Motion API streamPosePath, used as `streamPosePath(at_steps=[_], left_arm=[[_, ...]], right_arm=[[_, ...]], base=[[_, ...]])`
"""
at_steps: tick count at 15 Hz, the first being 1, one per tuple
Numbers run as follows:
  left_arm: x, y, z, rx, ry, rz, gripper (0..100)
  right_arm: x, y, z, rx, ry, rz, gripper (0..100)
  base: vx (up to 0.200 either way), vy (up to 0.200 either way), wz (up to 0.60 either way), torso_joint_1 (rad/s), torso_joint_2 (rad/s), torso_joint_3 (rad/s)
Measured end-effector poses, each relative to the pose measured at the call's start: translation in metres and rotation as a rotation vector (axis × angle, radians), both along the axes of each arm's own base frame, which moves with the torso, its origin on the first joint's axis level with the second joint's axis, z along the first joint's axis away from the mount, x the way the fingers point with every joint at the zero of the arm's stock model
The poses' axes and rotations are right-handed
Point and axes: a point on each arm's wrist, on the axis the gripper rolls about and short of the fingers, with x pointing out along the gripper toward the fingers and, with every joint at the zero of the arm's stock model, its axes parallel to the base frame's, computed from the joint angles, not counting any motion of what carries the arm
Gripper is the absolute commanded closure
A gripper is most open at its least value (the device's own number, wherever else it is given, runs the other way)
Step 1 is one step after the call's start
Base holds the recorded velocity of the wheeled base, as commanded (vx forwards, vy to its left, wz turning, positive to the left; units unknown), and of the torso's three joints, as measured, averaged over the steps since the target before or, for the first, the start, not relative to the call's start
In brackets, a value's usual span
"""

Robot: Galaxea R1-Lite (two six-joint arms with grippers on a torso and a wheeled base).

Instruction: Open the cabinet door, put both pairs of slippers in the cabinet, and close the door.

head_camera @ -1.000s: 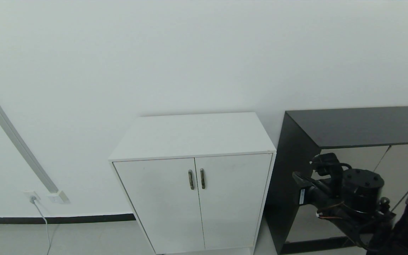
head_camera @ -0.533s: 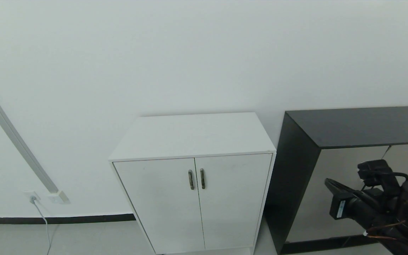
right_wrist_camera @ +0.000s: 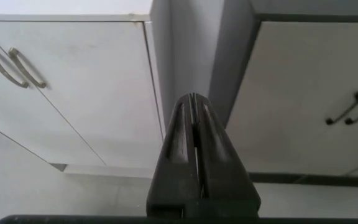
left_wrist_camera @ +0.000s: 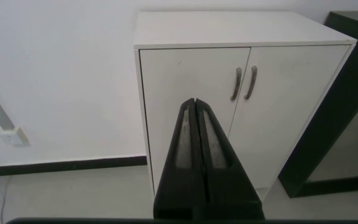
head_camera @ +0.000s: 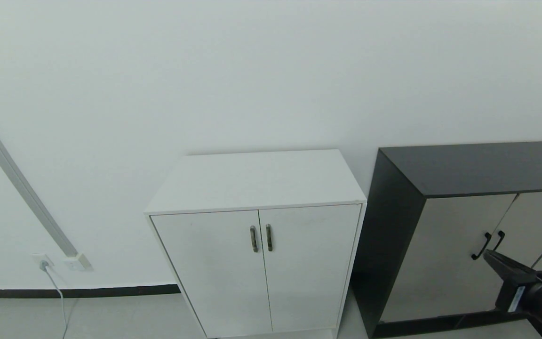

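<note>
The white two-door cabinet [head_camera: 257, 183] stands against the wall with both doors shut, its grey handles [head_camera: 253, 238] together in the middle. A black sideboard with grey doors [head_camera: 393, 235] stands just beside it on the right. The left gripper [left_wrist_camera: 195, 101] and the right gripper [right_wrist_camera: 193, 96] have their fingers pressed together and hold nothing.

Closed white cabinet doors [head_camera: 252, 278]; black sideboard [head_camera: 454, 245] alongside.
</note>
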Motion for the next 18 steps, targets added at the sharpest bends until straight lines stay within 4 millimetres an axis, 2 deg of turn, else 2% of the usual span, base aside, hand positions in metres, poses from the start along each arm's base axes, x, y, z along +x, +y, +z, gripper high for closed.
streamPosePath(at_steps=[8, 12, 18], left_arm=[[0.0, 0.0, 0.0, 0.001, 0.0, -0.001, 100], [0.0, 0.0, 0.0, 0.004, 0.0, -0.004, 100], [0.0, 0.0, 0.0, 0.005, 0.0, -0.003, 100]], right_arm=[[-0.057, -0.022, -0.003, -0.021, 0.11, 0.037, 100], [-0.09, -0.032, -0.015, -0.027, 0.177, 0.105, 100], [-0.134, -0.044, -0.036, -0.014, 0.187, 0.271, 100]], base=[[0.0, 0.0, 0.0, 0.0, 0.0, 0.0], [0.0, 0.0, 0.0, 0.0, 0.0, 0.0], [0.0, 0.0, 0.0, 0.0, 0.0, 0.0]])
